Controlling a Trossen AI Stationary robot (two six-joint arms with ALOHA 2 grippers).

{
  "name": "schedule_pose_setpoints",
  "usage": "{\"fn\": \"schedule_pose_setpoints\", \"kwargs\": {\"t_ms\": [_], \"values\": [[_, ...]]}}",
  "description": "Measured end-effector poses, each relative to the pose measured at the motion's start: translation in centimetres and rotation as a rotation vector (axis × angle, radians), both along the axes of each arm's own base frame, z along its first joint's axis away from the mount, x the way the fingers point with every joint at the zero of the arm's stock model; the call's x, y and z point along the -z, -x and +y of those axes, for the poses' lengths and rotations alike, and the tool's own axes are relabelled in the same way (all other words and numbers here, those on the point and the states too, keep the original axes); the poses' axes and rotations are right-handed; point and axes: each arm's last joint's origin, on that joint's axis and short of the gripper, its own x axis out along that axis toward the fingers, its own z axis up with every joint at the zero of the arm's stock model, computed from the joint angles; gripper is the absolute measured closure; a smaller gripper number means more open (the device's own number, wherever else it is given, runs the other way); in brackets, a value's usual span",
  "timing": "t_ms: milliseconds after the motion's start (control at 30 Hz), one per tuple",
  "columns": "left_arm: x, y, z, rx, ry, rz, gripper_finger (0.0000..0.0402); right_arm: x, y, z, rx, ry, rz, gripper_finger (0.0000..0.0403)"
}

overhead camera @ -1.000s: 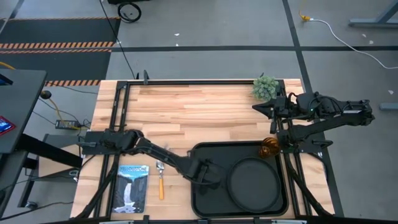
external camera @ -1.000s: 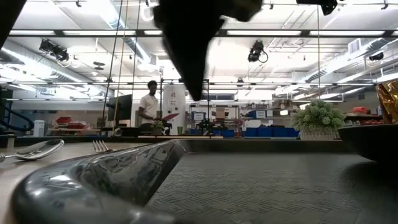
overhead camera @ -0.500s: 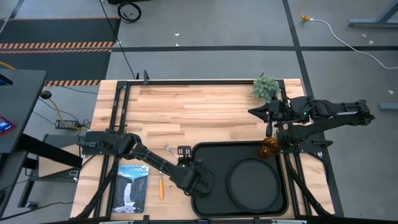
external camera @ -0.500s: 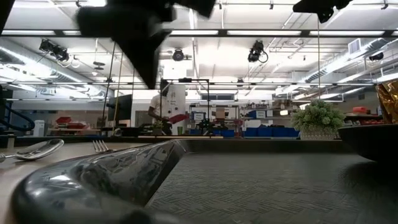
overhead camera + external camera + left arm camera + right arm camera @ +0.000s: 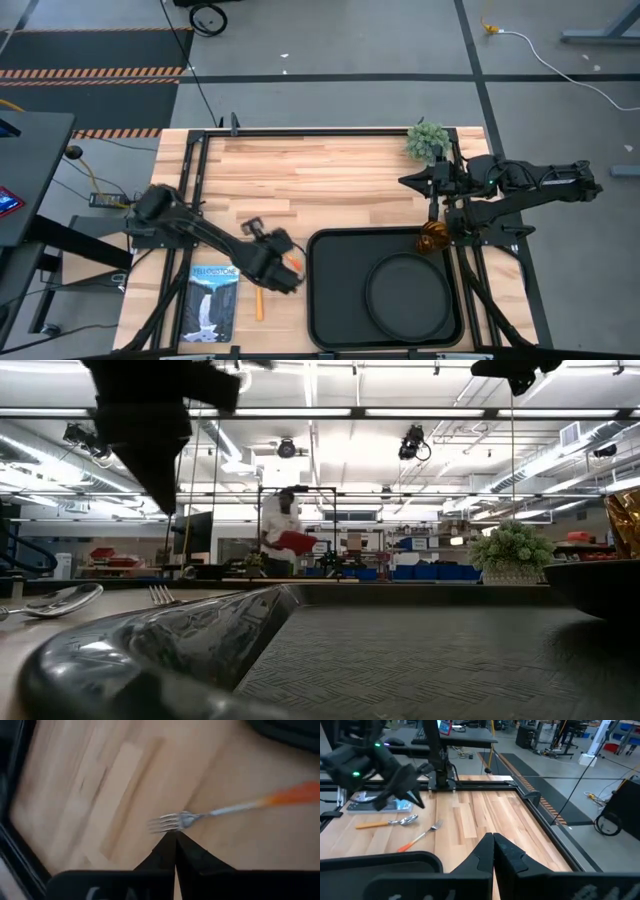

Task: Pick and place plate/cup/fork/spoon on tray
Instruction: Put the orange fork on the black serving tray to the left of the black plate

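Risk, fork: the fork lies flat on the bench, just ahead of the left hand. In the wrist view the fingertips meet in a point, so the hand would have to spread before it descends; if it comes down closed, it would likely shove the fork along the wood rather than take it.
Risk, thin grasp: the fork sits low against the wood, so fingers set too high may slip off the neck or the orange handle.
Risk, neighbours: the spoon lies just beside the fork, toward the booklet; a wide sweep could knock it. The tray rim is close at 3 o'clock of the left hand and could be bumped on the carry.
Left hand: pressed together, holding nothing, touching nothing that shows, above the bench at 9 o'clock of the tray.
Right hand: the right hand has its fingers pressed together and empty; it waits off the tray's 1 o'clock corner, near the small plant.
Plate: the plate rests inside the tray, on its right half.
Cup: the cup stands at the tray's 1 o'clock corner; whether it is inside the rim cannot be told for sure.
Task left, by judgement: fork and spoon are not yet on the tray.
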Motion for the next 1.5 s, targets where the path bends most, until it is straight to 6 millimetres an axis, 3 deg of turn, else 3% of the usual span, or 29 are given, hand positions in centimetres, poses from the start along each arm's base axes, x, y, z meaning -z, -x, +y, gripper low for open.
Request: {"fn": "schedule_pose_setpoints", "kwargs": {"t_ms": [200, 500, 900, 1100, 1200, 1500], "values": [[1.5, 1.5, 1.4, -0.39, 0.071, -0.223, 0.0391, -0.1, -0.2, 0.0, -0.005, -0.012, -0.017, 0.0394], [3.7, 0.3, 2.8, -0.811, 0.229, -0.37, 0.0318, -0.1, -1.2, 0.4, -0.101, -0.037, -0.025, 0.0394], [4.4, -1.7, 2.7, -0.894, 0.308, -0.547, 0.022, -0.1, -1.6, 0.8, -0.168, -0.038, -0.023, 0.0394], [3.6, -4.4, 1.6, -0.834, 0.289, -0.574, 0.0227, -0.1, -1.6, 1.2, -0.197, -0.034, -0.022, 0.0394], [4.1, -5.2, 1.3, -0.838, 0.266, -0.542, 0.0231, -0.1, -1.6, 1.4, -0.208, -0.032, -0.021, 0.0394], [5.7, -4.6, 0.9, -0.954, 0.279, -0.398, 0.0232, -0.2, -1.6, 1.7, -0.232, -0.024, -0.028, 0.0394]]}}
